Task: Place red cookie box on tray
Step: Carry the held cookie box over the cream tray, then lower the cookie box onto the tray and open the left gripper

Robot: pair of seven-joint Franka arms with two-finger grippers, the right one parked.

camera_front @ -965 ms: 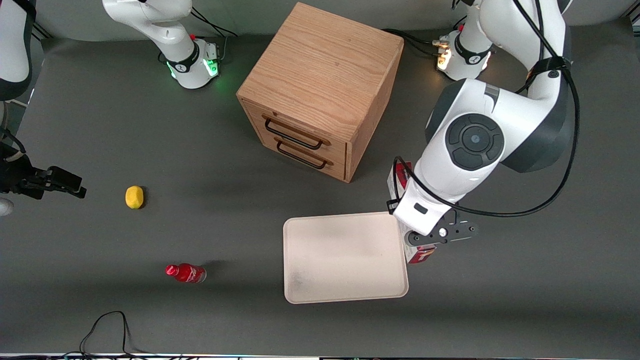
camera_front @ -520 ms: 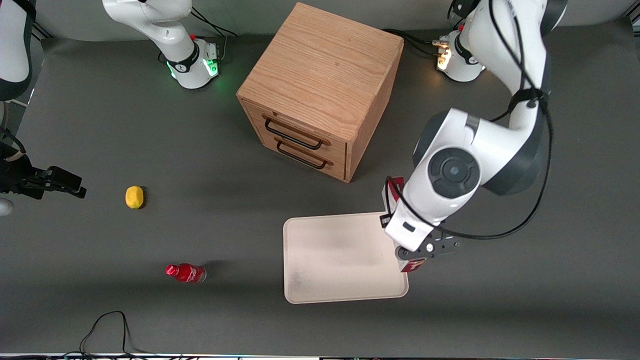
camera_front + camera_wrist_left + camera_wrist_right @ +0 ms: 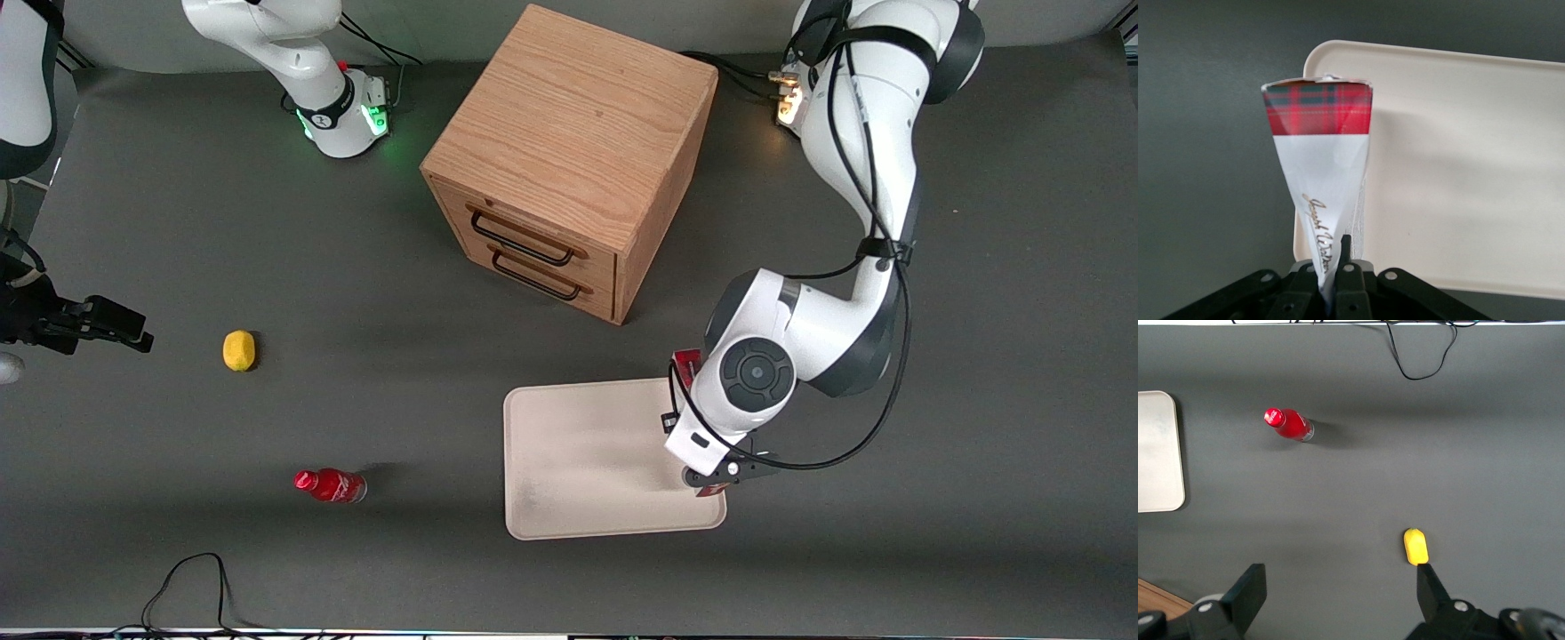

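Jaws clamped on the narrow edge of the red cookie box (image 3: 1319,167); my gripper (image 3: 1335,267) pinches it near the middle, so the box juts out edge-on, tartan band at a free end, white panel with script nearer the fingers. I judge the edge grip is chosen because the box is too thin and flat to take by its faces. From the front view the gripper (image 3: 717,480) sits over the tray (image 3: 587,462), at the edge nearest the working arm's end of the table, the box (image 3: 686,363) mostly hidden under the wrist, only a red sliver showing. Whether the box touches the tray floor, I cannot tell. Box is over the tray but not released; step in hand looks like lowering and letting go. Count: one cookie box, one tray, one wooden cabinet (image 3: 569,160) with two drawers, one small red bottle (image 3: 331,485), one yellow lemon-like object (image 3: 238,350), both well apart toward the parked arm's end.
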